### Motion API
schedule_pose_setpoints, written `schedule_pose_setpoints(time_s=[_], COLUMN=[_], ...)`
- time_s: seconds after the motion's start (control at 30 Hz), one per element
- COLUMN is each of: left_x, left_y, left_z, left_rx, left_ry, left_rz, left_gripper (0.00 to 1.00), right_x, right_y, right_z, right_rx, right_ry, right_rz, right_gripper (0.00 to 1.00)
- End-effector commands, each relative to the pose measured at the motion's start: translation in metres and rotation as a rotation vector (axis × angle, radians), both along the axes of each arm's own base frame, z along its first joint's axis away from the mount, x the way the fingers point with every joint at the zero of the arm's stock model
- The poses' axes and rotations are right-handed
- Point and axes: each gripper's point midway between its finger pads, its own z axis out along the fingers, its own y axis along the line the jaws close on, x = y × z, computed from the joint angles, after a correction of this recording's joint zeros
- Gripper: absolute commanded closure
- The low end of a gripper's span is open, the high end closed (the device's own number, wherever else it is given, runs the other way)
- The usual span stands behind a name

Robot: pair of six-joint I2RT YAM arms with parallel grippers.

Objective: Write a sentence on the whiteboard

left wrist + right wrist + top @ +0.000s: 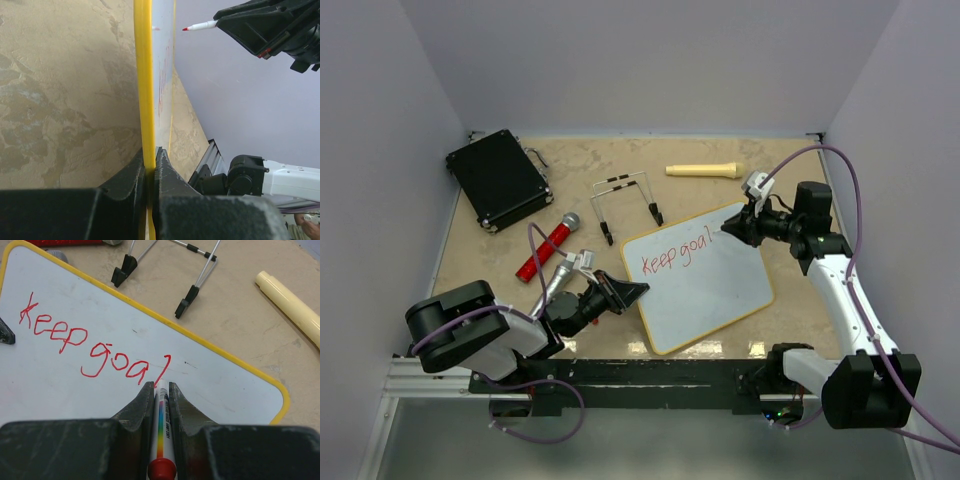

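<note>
The whiteboard [705, 295] lies tilted on the table, white with a yellow frame [142, 75]. The sentence [678, 258] on it reads "Keep goal" in red [95, 347]. My left gripper [625, 293] is shut on the board's left edge, with the yellow rim pinched between its jaws [149, 155]. My right gripper [732, 228] is over the board's upper right part, shut on a white red-capped marker [162, 425]. The marker's tip [186, 29] sits at the lower end of the "l" stroke. Bare board [225, 390] lies to the right of the writing.
A black case [498, 179] sits at the back left. A red microphone [548, 247] and a silver one [555, 283] lie left of the board. A wire stand [625, 203] and a cream tube [704, 170] lie behind it.
</note>
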Motion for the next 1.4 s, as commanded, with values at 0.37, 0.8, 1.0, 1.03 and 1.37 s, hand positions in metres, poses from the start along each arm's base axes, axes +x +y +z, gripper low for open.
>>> schedule_pose_setpoints(time_s=[0.37, 0.8, 1.0, 1.03, 1.37], left_x=[-0.003, -0.001, -0.002, -0.001, -0.003], left_y=[0.003, 0.002, 0.002, 0.003, 0.008], left_z=[0.018, 0.016, 0.017, 0.017, 0.018], left_rx=[-0.013, -0.007, -0.009, -0.011, -0.011], left_ry=[-0.125, -0.123, -0.124, -0.125, -0.121], left_rz=[-0.012, -0.009, -0.012, -0.011, 0.001], left_gripper=[1.0, 1.0, 1.0, 1.0, 1.0], right_x=[0.01, -0.001, -0.002, -0.002, -0.006], right_y=[-0.005, 0.002, 0.003, 0.003, 0.005], right_z=[0.0, 0.005, 0.007, 0.007, 0.011], right_rx=[-0.007, 0.006, 0.009, 0.01, 0.014], right_ry=[-0.015, -0.032, -0.038, -0.04, -0.052], right_rz=[-0.047, 0.021, 0.031, 0.03, 0.046], right_gripper=[1.0, 1.0, 1.0, 1.0, 1.0])
